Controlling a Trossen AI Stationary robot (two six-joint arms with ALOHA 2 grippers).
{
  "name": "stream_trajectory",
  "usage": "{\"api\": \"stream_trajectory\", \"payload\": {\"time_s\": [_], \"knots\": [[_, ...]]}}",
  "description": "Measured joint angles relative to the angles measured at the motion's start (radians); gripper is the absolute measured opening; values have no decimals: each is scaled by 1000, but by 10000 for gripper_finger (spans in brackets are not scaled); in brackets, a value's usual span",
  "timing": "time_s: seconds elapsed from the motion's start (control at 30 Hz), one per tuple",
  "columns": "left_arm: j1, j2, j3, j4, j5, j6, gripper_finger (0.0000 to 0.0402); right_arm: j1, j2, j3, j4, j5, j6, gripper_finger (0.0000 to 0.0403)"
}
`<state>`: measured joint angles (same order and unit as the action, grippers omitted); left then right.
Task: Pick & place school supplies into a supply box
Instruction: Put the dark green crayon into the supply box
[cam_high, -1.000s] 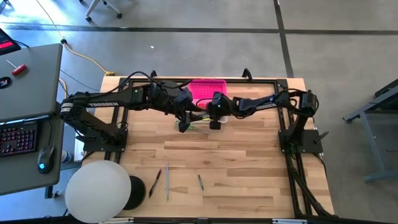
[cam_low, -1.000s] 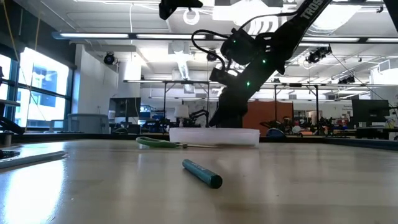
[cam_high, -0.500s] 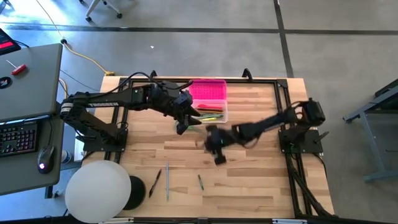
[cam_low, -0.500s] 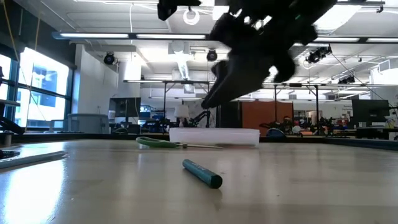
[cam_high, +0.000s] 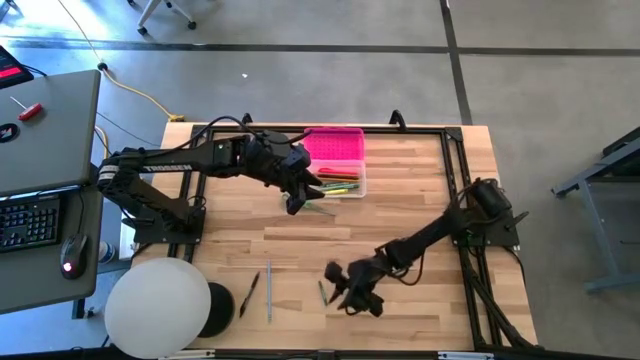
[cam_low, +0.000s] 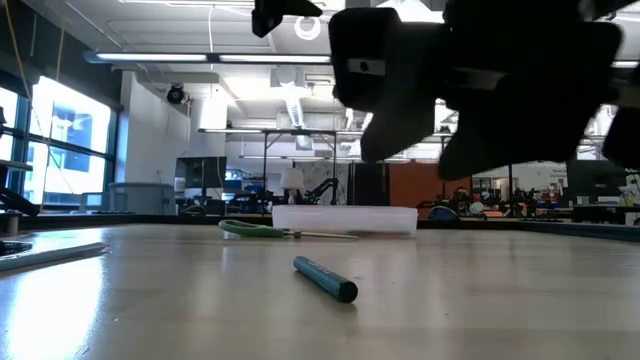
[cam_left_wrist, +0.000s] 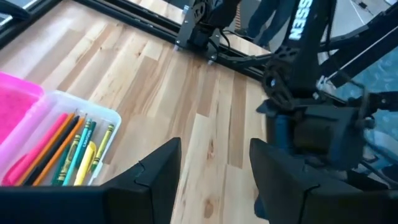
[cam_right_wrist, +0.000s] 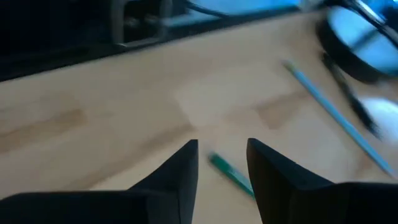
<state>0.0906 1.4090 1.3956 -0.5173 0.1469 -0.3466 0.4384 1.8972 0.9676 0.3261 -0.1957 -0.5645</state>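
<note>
The supply box has its pink lid (cam_high: 335, 146) swung open on the far side. Its clear base (cam_high: 342, 184) holds several pens and pencils (cam_left_wrist: 69, 147). My left gripper (cam_high: 299, 198) hovers open next to the box's left end, above the green-handled scissors (cam_low: 252, 228) lying flat on the table. My right gripper (cam_high: 340, 291) is open near the table's near edge, above a short green pen (cam_high: 322, 292). In the right wrist view the green pen (cam_right_wrist: 229, 172) lies in line with the gap between the fingers. A black pen (cam_high: 248, 294) and a grey pencil (cam_high: 269, 290) lie farther left.
A large white round object (cam_high: 160, 306) with a black disc (cam_high: 220, 308) beside it sits at the table's near left corner. A desk with a keyboard (cam_high: 28, 220) and mouse stands left of the table. Bare wood stretches between the box and the loose pens.
My right arm has swung away from the supply box, across the table toward the near edge, and now hangs over the green pen. The left arm has stayed by the box.
</note>
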Motion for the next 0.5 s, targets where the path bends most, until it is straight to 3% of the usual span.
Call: {"api": "stream_trajectory", "payload": {"time_s": [0.17, 0.5], "knots": [[0, 0, 0, 0, 20, -3, 223, -27, 35, 28, 37, -39, 10, 101], [0, 0, 0, 1, 20, -3, 223, -105, 36, 195, -217, -146, -54, 79]]}}
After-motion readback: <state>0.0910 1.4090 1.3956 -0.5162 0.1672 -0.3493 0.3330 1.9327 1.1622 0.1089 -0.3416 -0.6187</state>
